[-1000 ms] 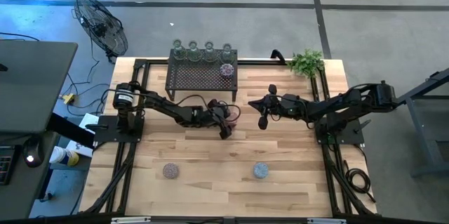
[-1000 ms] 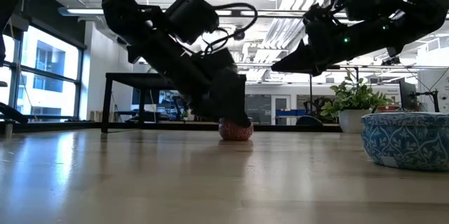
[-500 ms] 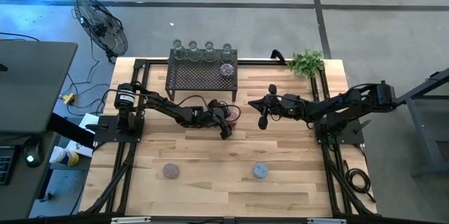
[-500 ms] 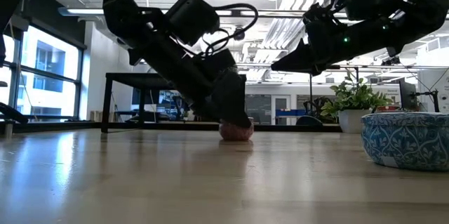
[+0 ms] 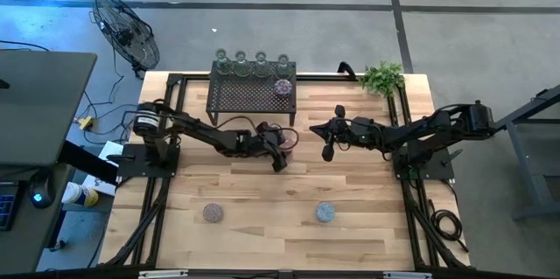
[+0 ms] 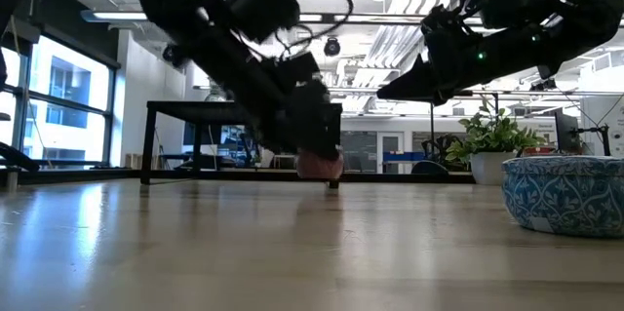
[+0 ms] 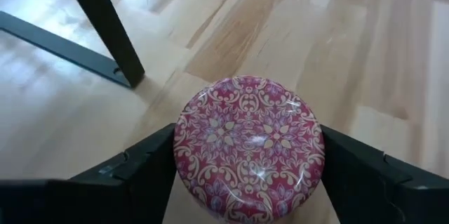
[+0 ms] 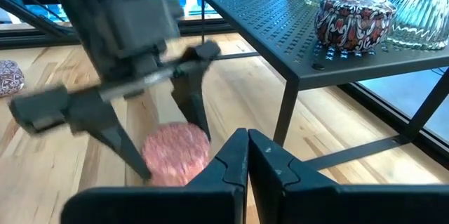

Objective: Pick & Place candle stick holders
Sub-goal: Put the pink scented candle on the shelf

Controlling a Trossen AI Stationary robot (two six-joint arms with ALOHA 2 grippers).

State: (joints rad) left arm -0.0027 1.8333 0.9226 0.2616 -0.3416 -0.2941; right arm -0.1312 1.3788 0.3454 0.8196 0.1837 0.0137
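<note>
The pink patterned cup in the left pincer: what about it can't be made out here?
- Pink cup, left wrist view: its lower part is cut off by the picture's edge; the pincer fingers cover its sides.
- High view: the left pincer covers part of it.
- Low view: motion blur hides its pattern and whether it clears the table.

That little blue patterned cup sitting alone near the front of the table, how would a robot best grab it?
By its side wall, coming straight down from above. The blue patterned cup is small, round and upright, with bare table all around, so fingers could probably straddle it and pinch opposite sides. The left gripper holds the pink cup that way.
</note>
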